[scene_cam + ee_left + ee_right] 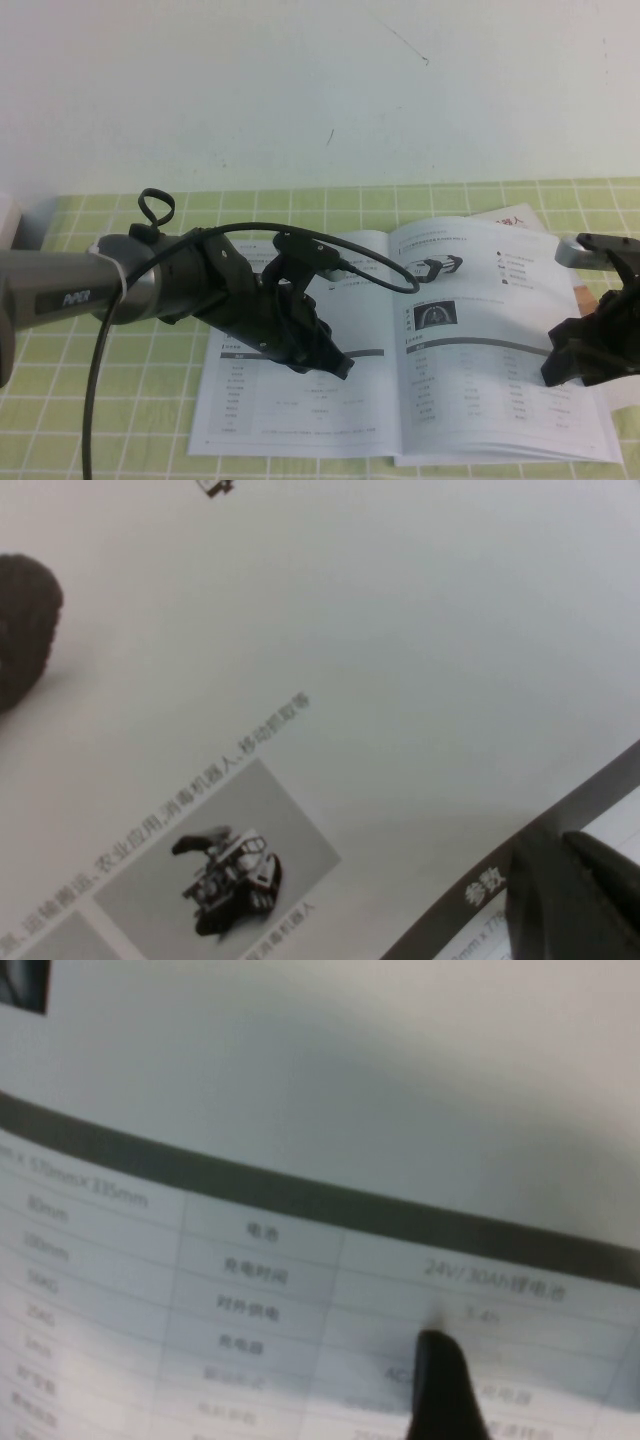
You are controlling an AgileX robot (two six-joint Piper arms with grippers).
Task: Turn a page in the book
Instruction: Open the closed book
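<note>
The book (280, 410) lies open and flat on the green checked table (100, 400). The page (480, 350), its right-hand sheet, shows a tracked robot photo, a semicircular picture, a dark grey bar and a table. My left gripper (335, 365) is shut, its tip low over the left-hand sheet at the dark bar; its fingers (570, 900) show there in the left wrist view. My right gripper (565, 375) is low over the page's right edge. One of its fingertips (440, 1380) touches the printed table (300, 1310).
A red and white sheet (515, 218) pokes out behind the book's far right corner. My left arm's black cable (95, 390) hangs over the table at the left. A pale wall rises behind the table. A dark rounded shape (20, 630) sits at the left wrist view's edge.
</note>
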